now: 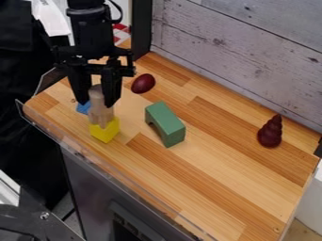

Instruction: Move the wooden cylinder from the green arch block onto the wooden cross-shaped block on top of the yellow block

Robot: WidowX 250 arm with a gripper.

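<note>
My gripper (pixel 96 100) hangs over the left part of the wooden tabletop (pixel 217 172), its two fingers clamped on the upper part of an upright, pale wooden piece (pixel 100 114). Just beside that piece, on its left, part of a small blue block (pixel 82 108) peeks out from behind. The lower end of what I hold meets the top of a yellow block (pixel 105 131); I cannot tell whether its weight rests there. To the right of my fingers and farther back lies a dark red, egg-shaped piece (pixel 143 83). Next comes a green arch block (pixel 165 123), near the yellow one but apart from it. Well apart, on the right, a dark red, tiered cone (pixel 270 132) stands upright, narrow end up.
</note>
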